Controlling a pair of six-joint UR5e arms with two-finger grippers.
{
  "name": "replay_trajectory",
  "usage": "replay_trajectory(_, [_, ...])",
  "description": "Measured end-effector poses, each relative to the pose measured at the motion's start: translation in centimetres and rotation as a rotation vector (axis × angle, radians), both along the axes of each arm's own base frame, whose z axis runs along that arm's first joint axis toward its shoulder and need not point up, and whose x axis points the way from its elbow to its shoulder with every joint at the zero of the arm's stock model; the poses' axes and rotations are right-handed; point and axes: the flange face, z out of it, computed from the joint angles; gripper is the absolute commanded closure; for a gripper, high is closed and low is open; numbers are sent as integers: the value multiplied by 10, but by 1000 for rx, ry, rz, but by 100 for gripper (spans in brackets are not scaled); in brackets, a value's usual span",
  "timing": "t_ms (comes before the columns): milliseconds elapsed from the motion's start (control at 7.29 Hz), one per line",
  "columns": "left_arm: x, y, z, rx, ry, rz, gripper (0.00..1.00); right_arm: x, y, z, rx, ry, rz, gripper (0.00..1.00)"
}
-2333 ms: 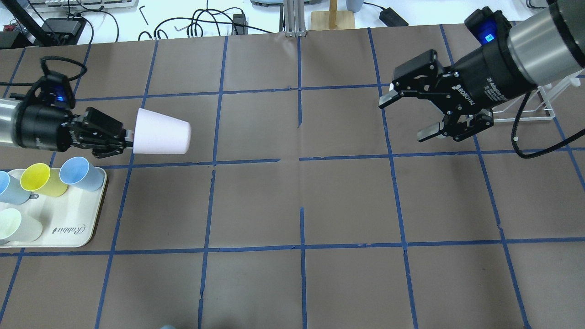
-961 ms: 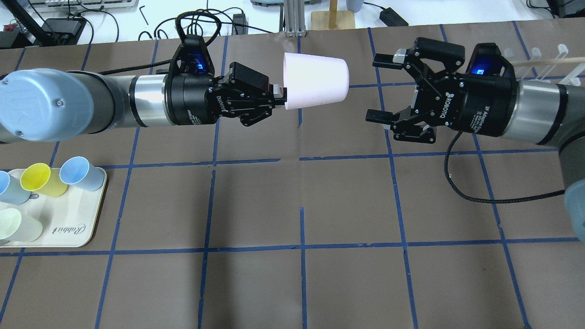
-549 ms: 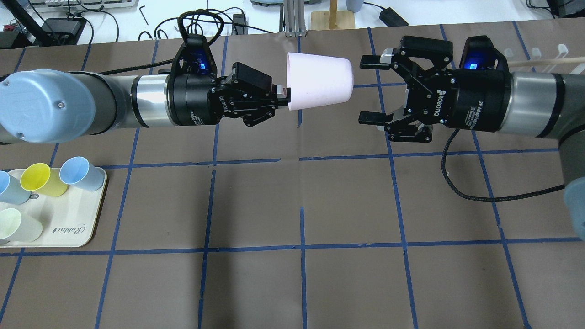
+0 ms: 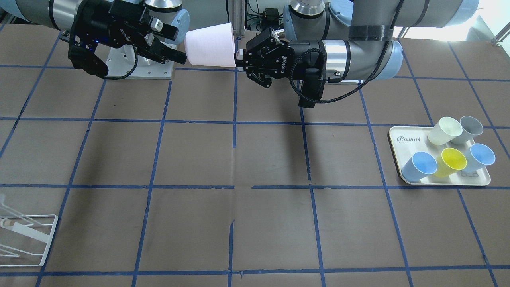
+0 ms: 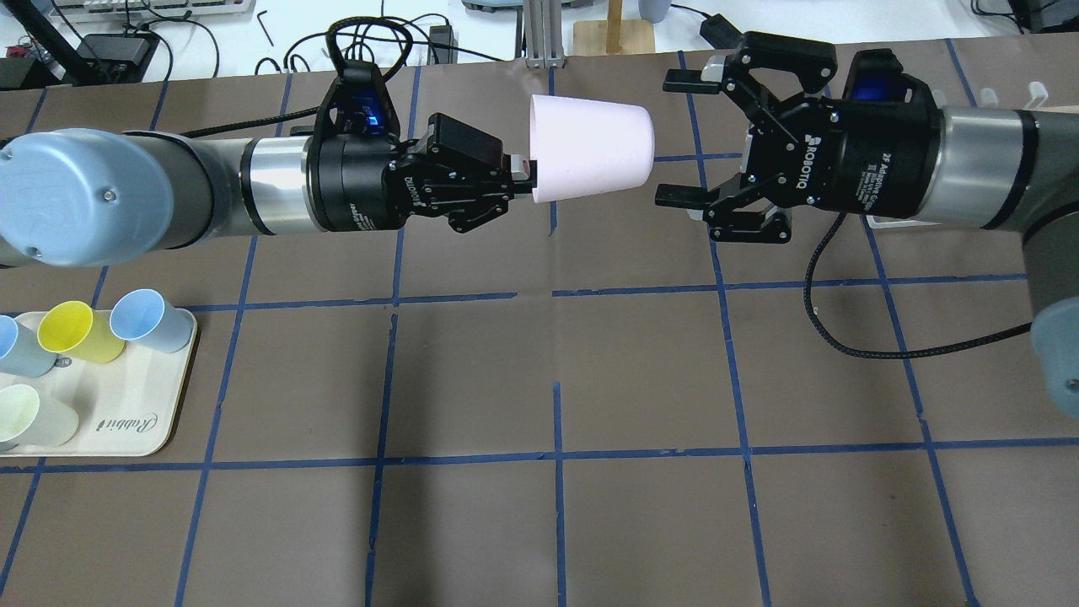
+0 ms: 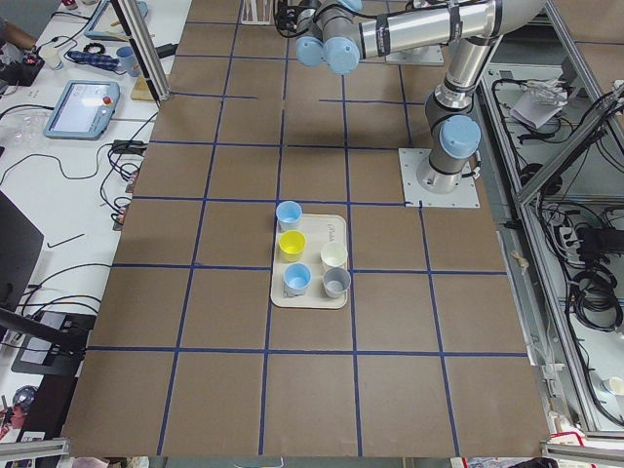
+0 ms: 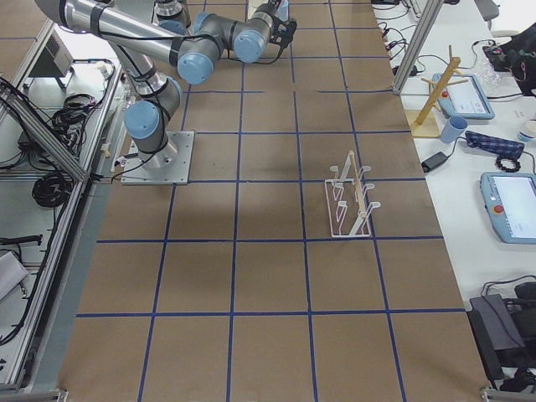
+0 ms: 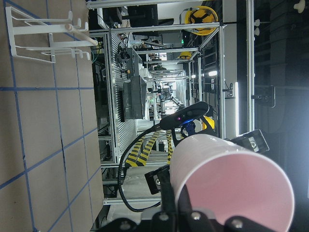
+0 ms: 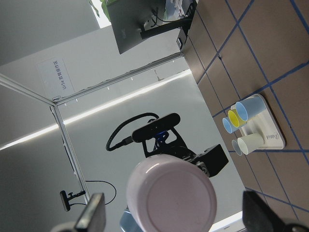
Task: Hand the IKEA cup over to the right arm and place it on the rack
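cup [image 5: 590, 147]: above table [image 5: 472, 379], on its side, between the two grippers
left gripper [image 5: 523, 175]: at cup's rim, left of it
right gripper [image 5: 673, 139]: just right of cup's base, apart from it
tray [image 5: 126, 421]: on table, far left
five cups [image 4: 450, 161]: on tray
rack [image 7: 350, 205]: on table, far right, well apart from tray

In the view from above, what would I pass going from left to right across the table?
cream tray → left gripper, shut on the cup's rim → pink cup, held in the air → right gripper, open
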Motion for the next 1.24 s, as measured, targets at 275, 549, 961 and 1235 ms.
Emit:
replay_trajectory(275, [-2,1,1,1,5,2,100,7,-1,-1,12,-14,17,0])
replay_trajectory(549, [-10,3,3,-2,18,1,100,14,0,1,24,-46,29,2])
replay_trajectory(961, [-14,4,4,-2,24,0,100,15,-1,4,62,-67,26,29])
replay_trajectory(1235, [-14,4,4,-3,24,0,100,15,0,5,65,-67,26,32])
